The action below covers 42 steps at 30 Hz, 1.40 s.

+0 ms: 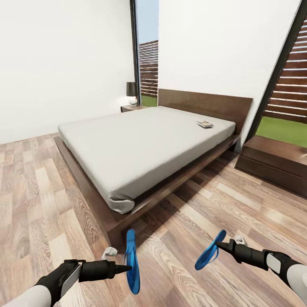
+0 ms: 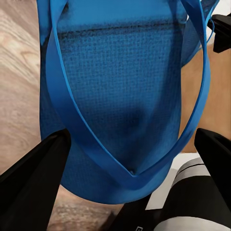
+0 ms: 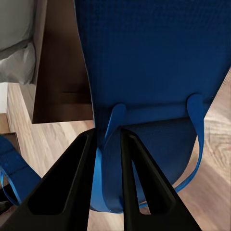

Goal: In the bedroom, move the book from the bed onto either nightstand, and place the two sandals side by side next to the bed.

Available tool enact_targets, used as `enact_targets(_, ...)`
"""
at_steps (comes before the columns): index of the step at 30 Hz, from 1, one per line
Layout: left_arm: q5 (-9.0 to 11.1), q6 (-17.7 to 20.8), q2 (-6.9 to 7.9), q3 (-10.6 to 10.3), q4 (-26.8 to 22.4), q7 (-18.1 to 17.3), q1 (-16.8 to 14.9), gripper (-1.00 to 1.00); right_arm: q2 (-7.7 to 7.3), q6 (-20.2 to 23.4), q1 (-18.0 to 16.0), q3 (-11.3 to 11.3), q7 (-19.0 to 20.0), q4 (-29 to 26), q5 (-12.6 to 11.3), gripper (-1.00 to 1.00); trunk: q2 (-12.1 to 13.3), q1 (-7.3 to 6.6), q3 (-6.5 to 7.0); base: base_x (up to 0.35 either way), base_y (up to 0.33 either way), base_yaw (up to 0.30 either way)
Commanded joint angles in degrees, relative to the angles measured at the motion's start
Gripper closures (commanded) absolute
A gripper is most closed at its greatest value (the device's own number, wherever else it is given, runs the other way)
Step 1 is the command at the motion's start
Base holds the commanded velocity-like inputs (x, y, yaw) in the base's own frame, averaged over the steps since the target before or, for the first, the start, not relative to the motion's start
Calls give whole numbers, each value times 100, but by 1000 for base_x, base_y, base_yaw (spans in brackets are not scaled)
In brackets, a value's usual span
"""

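Gripping blue sandal (image 1: 132,262) in left tool (image 1: 128,268), other sandal (image 1: 209,250) in right tool (image 1: 218,245); bed (image 1: 145,145) corner ahead.

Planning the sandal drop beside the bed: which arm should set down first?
Left, probably. The left gripper holds its sandal just off the bed's foot corner. The right gripper and its sandal hang farther out over open floor.

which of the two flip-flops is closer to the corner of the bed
The flip-flop in the left claw, the left flip-flop: it hangs just by the bed's near corner, while the right claw's flip-flop is farther out over the floor.
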Motion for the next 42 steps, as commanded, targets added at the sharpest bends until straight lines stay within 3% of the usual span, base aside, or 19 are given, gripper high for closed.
enact_targets(1,59,58,5,-36,-2,-5,-4,100,0,56,-8,41,43,18,-73,100,-2,-1,-5,0,0,131)
enact_targets(42,59,58,0,-36,-2,3,-4,100,-2,56,-10,37,43,18,-73,100,-2,-1,-5,0,-78,127)
